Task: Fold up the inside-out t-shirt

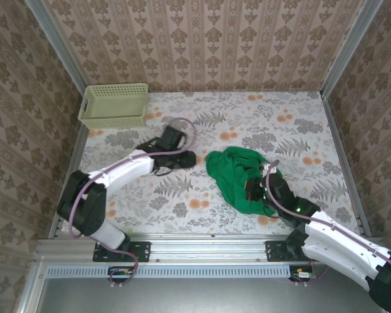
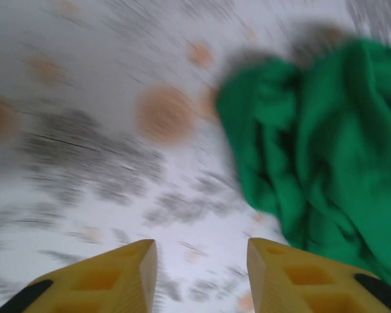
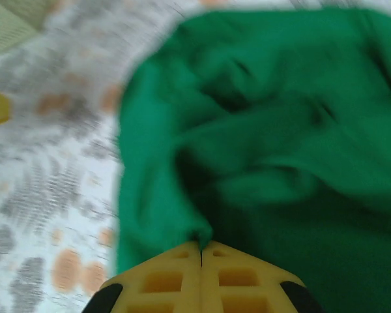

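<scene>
T-shirt [image 1: 229, 176] plain bright green; basket [image 1: 111, 118] pale yellow-green; table [image 1: 247, 124] floral, apparently grey-orange.

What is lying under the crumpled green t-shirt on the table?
The flowered table shows around the t-shirt. The cloth heap covers whatever lies beneath it. The right gripper pinches one fold.

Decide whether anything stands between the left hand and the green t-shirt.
Nothing visible does. The left hand, open, hangs over the bare flowered table, and the crumpled t-shirt lies to its right with only table surface between.
</scene>
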Robot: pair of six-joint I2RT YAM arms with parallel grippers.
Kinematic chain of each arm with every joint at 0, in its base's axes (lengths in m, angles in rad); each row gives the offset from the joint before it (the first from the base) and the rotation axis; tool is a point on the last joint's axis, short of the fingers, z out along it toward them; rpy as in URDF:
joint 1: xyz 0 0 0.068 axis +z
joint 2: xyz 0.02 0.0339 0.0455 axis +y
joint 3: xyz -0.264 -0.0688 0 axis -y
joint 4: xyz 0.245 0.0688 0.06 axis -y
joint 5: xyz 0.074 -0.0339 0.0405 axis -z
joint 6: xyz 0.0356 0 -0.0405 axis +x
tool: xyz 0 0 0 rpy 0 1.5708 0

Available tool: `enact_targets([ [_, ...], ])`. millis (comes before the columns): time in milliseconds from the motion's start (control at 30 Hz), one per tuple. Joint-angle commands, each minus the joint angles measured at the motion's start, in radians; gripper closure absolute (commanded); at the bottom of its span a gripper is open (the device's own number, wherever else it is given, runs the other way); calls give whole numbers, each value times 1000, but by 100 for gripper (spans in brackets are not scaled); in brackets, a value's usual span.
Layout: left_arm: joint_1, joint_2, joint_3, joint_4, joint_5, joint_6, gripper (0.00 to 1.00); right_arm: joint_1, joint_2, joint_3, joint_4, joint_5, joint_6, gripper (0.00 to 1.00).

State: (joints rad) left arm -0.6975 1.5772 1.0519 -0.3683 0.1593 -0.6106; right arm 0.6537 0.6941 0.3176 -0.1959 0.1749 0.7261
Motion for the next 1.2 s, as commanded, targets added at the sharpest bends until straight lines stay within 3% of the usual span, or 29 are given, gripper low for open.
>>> enact_targets([
  [0,-70,73,94,32,47,-84,51,7,-93,-45,-62,70,179,100],
  [100,-133,167,161,102,94,-134,47,5,-152,-76,-114,88,221,100],
  [333,-249,287,269,103,54,-216,43,1,-153,-82,-220,143,302,100],
  [467,-249,349,309,38,49,-244,50,0,-145,-77,-181,135,301,100],
  [533,-248,369,322,23,50,-241,58,0,-132,-61,-181,143,289,100],
  [767,-177,345,375,-42,48,-180,100,-16,-55,63,-195,184,171,100],
  [967,-59,203,563,-189,20,-20,100,-52,-44,333,-317,279,-66,100],
  [1067,4,69,524,-144,42,27,100,-54,-73,416,-335,307,-157,100],
  [1167,38,-53,397,-76,70,65,100,-54,-112,392,-308,229,-192,100],
])
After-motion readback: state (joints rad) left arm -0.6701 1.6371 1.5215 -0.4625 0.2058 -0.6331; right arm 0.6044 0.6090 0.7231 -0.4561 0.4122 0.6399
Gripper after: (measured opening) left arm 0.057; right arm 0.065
